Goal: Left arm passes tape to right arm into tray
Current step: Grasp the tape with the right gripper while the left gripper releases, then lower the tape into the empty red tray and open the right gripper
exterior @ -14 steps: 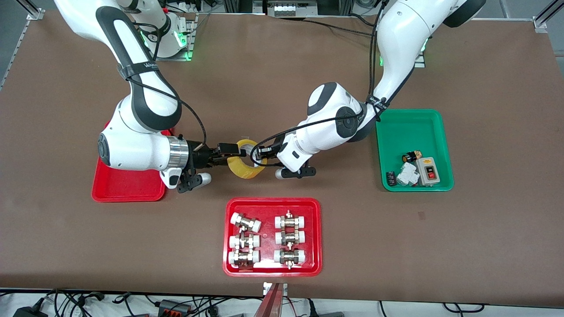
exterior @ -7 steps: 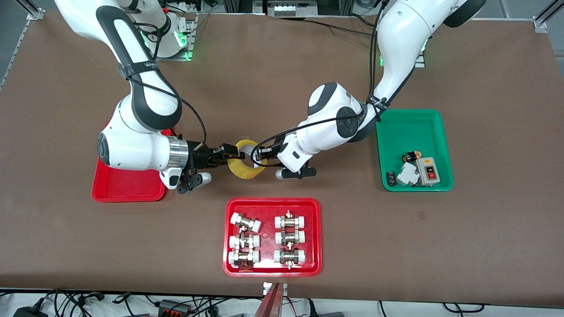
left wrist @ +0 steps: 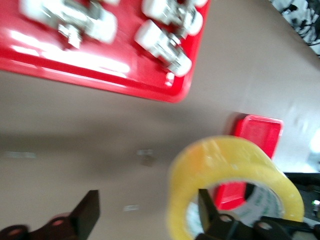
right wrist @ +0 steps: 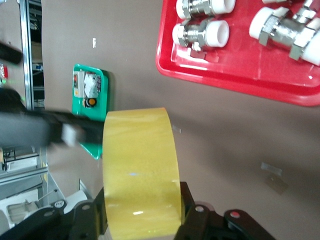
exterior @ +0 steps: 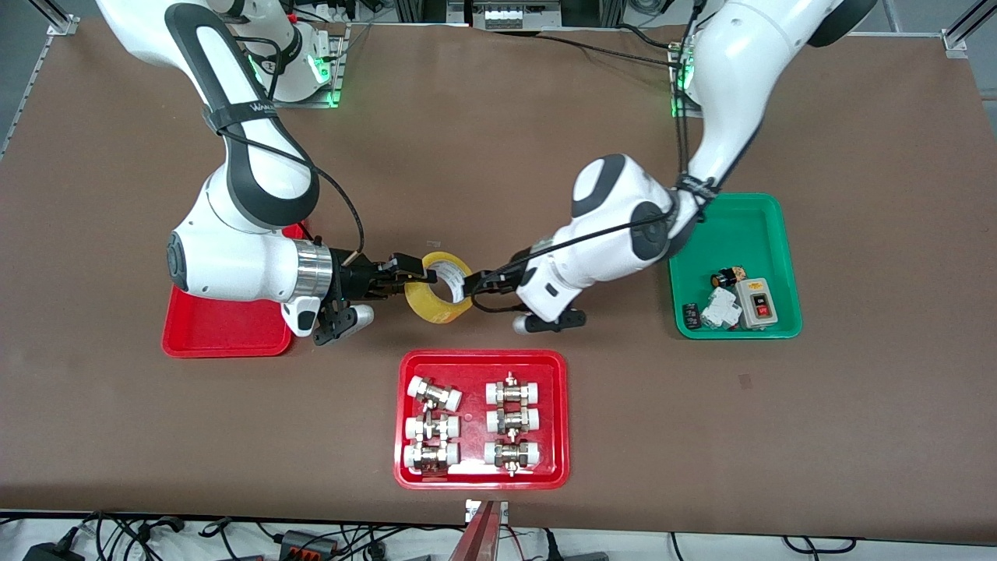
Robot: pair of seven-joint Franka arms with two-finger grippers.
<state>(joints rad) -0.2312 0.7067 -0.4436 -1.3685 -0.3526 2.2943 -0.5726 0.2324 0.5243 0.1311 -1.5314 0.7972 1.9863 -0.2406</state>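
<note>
Tape (exterior: 438,297): held up over the table, mid-span between both arms
Right tool (exterior: 411,277): clamped onto the tape
Left tool (exterior: 477,284): fingers spread, nothing gripped, just beside the roll
Handoff: looks done
Left to do: tape carried into the tray (exterior: 222,331), not yet dropped

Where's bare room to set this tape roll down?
The plain red plastic tray shows bare floor where visible; the right arm hides the rest. Bare table lies between it and the red tray of metal fittings. Crowded: the right gripper, yellowish tape roll and open left gripper bunch together.
</note>
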